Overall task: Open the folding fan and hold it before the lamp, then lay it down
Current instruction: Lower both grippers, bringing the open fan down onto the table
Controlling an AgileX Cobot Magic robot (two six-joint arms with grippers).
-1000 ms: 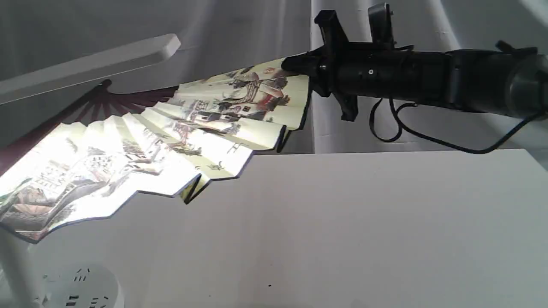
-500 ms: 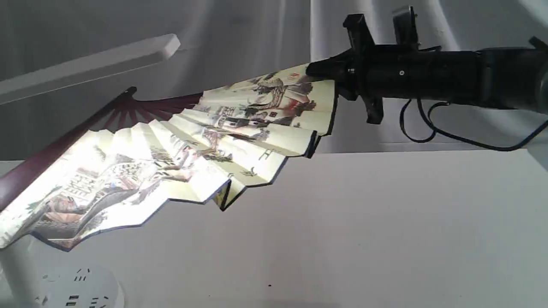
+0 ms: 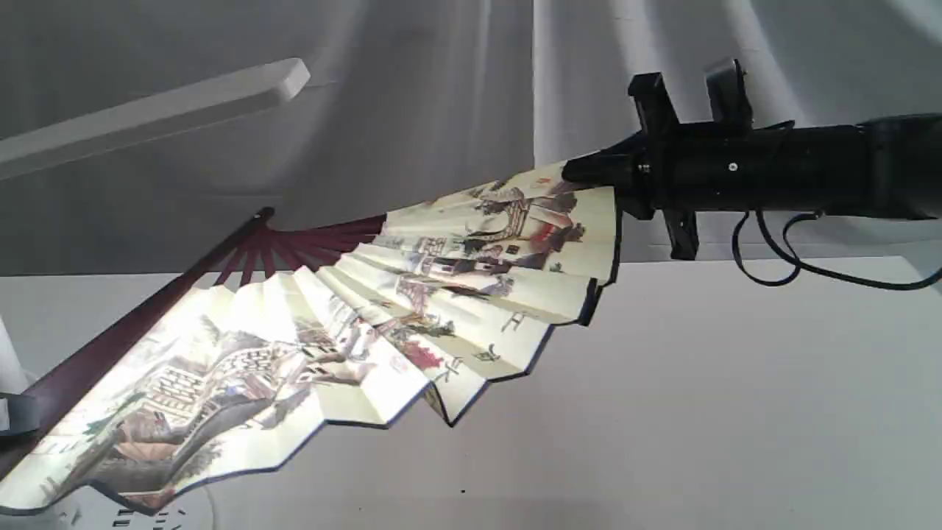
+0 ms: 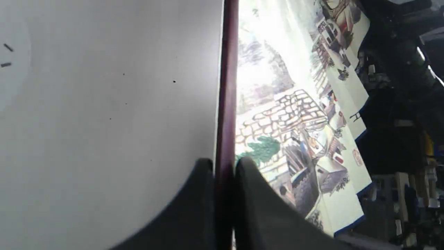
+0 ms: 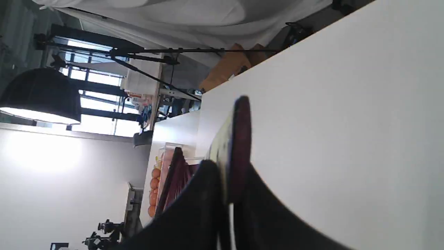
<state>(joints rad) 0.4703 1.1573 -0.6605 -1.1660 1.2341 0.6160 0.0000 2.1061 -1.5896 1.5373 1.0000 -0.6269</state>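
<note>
The folding fan [image 3: 383, 309] is spread wide open in the air above the white table [image 3: 699, 412], painted cream leaf facing up and brightly lit at its left half. The lamp's flat white bar head [image 3: 154, 110] hangs above the fan's left half, and part of its round base [image 3: 158, 517] shows under the fan's lower left edge. At the fan's upper right end my right gripper [image 3: 585, 171] is shut on the fan's maroon outer rib [image 5: 240, 149]. My left gripper [image 4: 224, 166] is shut on the other maroon outer rib [image 4: 227, 86] at the lower left.
Grey and white curtains [image 3: 441, 110] hang behind the table. A black cable [image 3: 773, 258] loops below the right arm. The white table stretches to the right of the fan and below it. A slice of the lamp's pole [image 3: 6, 361] shows at the left edge.
The fan and both grippers have moved to the right and downward, away from the lamp's head. The fan stays spread and held at both ends.
</note>
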